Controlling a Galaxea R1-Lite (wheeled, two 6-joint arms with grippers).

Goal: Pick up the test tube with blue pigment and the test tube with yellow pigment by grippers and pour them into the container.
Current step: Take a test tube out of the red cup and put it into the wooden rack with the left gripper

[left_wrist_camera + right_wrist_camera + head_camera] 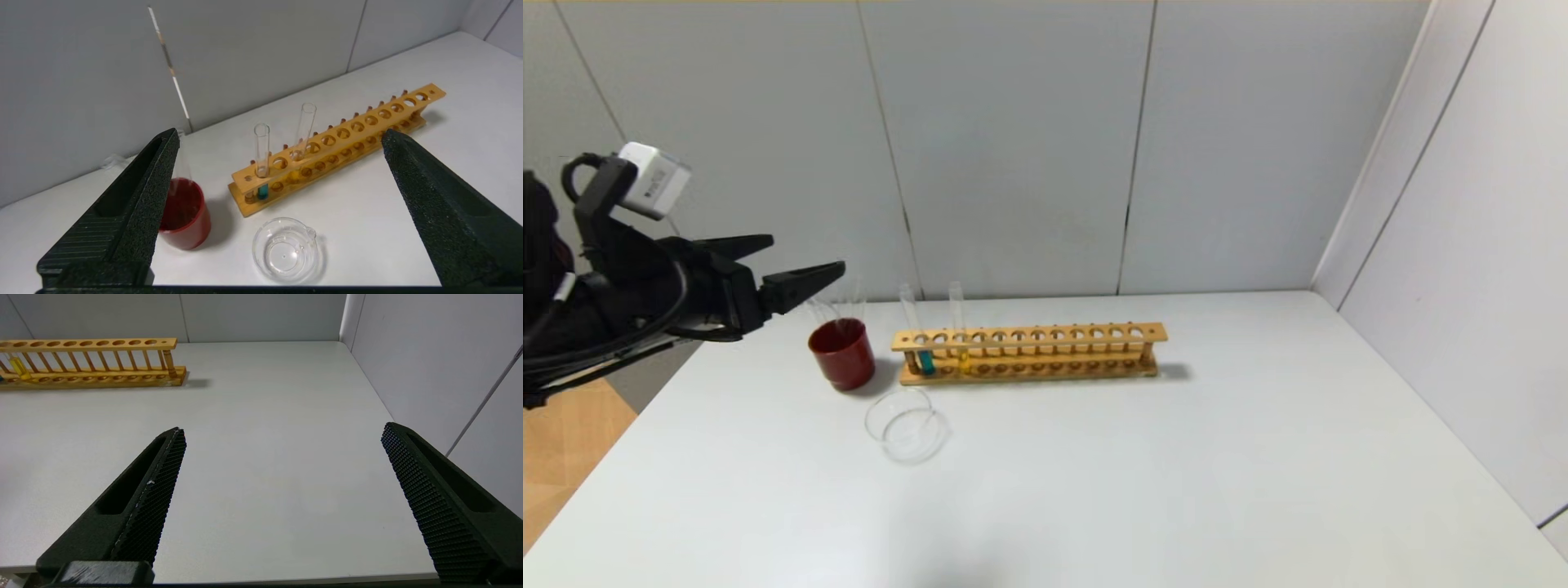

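Note:
The test tube with blue pigment (pixel 925 359) (pixel 262 163) stands upright in the left end of a wooden rack (pixel 1045 335) (pixel 367 122). The test tube with yellow pigment (pixel 962 358) (pixel 304 130) (pixel 18 367) stands two holes to its right. In front of the rack's left end sits the container (pixel 907 426) (pixel 284 255), a low clear glass dish. My left gripper (pixel 807 255) (pixel 281 134) hangs open in the air to the left of the red cup, holding nothing. My right gripper (pixel 283 428) is open and empty over bare table right of the rack; the head view does not show it.
A dark red cup (pixel 841 355) (pixel 186 220) with faint clear tubes in it stands just left of the rack. The rack's other holes hold nothing. Grey walls close the back and right of the white table (pixel 1176 474). The table's left edge lies below my left arm.

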